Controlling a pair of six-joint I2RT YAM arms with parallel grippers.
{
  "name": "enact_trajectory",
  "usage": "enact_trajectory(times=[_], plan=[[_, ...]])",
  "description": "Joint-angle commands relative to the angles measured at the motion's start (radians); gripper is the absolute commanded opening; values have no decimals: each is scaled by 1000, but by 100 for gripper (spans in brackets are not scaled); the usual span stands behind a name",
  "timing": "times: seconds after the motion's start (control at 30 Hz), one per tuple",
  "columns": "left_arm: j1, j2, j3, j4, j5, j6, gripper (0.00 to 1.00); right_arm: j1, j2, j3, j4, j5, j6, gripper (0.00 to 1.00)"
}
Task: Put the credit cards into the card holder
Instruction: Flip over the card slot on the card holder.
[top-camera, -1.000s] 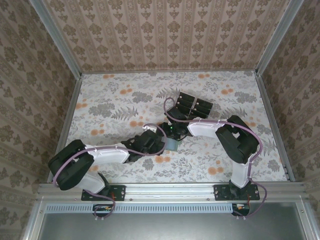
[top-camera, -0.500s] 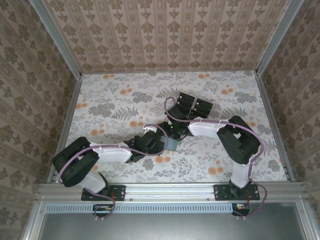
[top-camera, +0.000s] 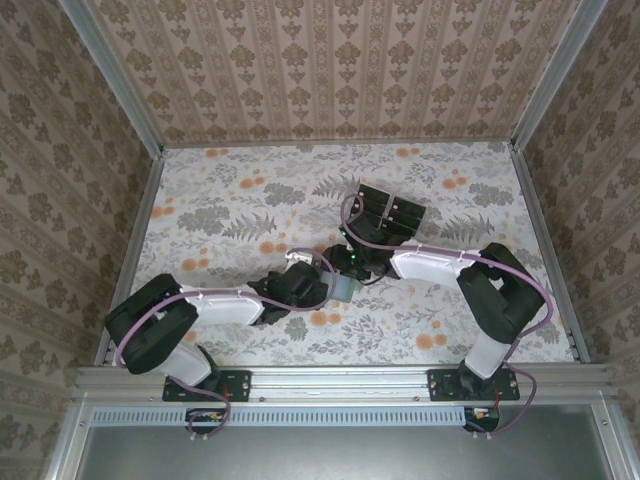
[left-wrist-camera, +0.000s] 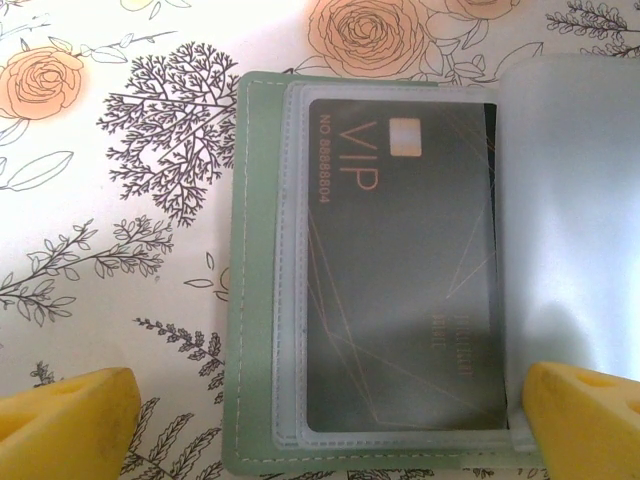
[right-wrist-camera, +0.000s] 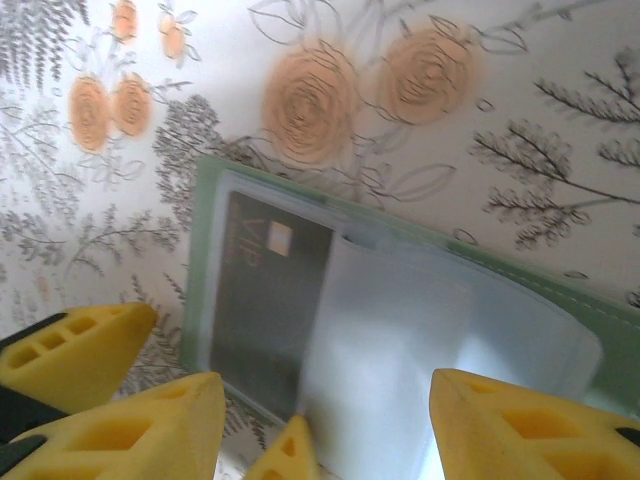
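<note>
- Yellow-tipped left gripper (left-wrist-camera: 325, 425) is spread fully wide astride the card holder (left-wrist-camera: 258, 300); nothing is gripped.
- One black card (left-wrist-camera: 400, 280) is seen seated under a clear sleeve (left-wrist-camera: 570, 200) of the opened holder.
- Right gripper (right-wrist-camera: 340, 425) is held half open just above the holder, apparently empty.
- More credit cards (top-camera: 390, 212) are seen beyond the holder; fetching one is judged the next step, and an edge pinch is called for.

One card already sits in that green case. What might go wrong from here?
The loose clear sleeve curls up over the card holder, so it could snag or block the next card. The left tool straddles the holder with one fingertip at the sleeve's edge; pulling away might drag the holder or flip the sleeve.
</note>
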Motion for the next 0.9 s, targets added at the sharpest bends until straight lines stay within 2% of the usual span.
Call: enact_trajectory(times=[0.0, 0.3, 0.57, 0.87], plan=[[-7, 15, -10, 2, -12, -16, 100, 4, 1, -19, -6, 25, 25, 58], [-7, 16, -7, 2, -11, -16, 100, 4, 61, -14, 6, 21, 25, 58], [-9, 2, -6, -3, -7, -15, 100, 4, 98, 7, 60, -37, 9, 58], [-9, -179, -9, -71, -43, -33, 100, 8, 73, 57, 48, -85, 14, 58]])
